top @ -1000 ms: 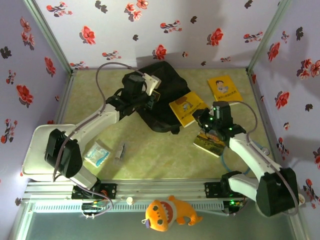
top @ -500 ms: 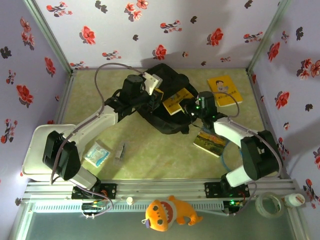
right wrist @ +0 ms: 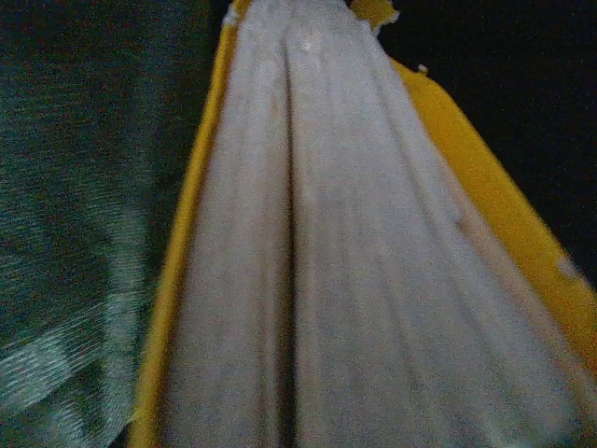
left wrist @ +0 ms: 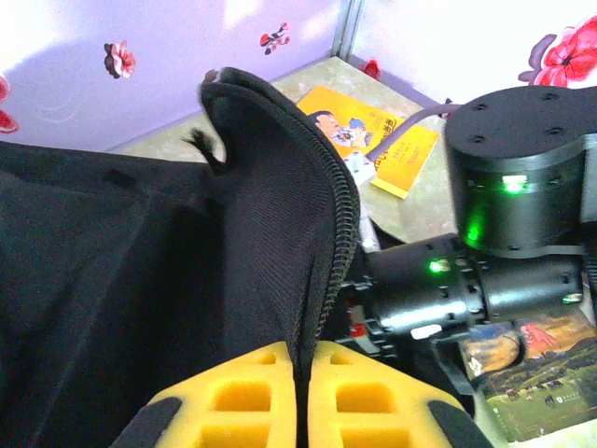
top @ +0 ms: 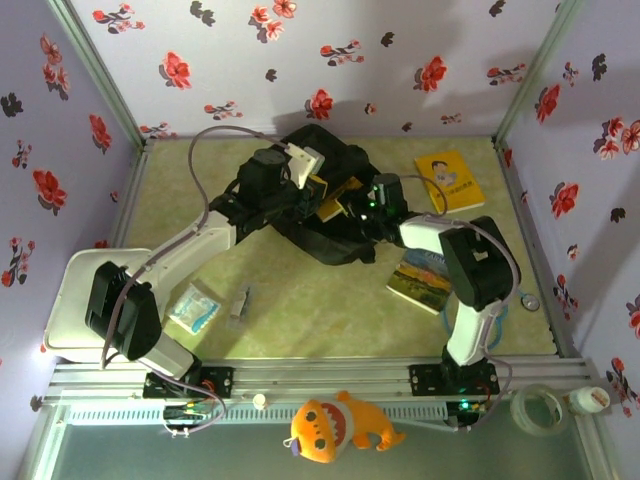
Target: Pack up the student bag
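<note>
Book point(top: 331, 208) at bag point(top: 330, 148) mouth, not fully in.
My left pincer point(left wrist: 298, 378) pinches the flap open; my right pincer point(top: 350, 205) pinches the book. Yellow book point(top: 450, 178) at 2 o'clock and picture book point(top: 420, 282) at 4 o'clock remain out.

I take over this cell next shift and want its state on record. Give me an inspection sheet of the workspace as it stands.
Surface: green table, no spill seen.
Job's things: student bag at back centre, mouth held open; held yellow book edge-first at its mouth.
Clutter: second yellow book, landscape book, packet, white case; plush fish and tape roll outside the near rail.
Grippers: left gripper shut on the bag's zip edge; right gripper shut on the held yellow book.
Cables: grey cable loops over the table beside the left arm.
Surroundings: floral walls on three sides.
</note>
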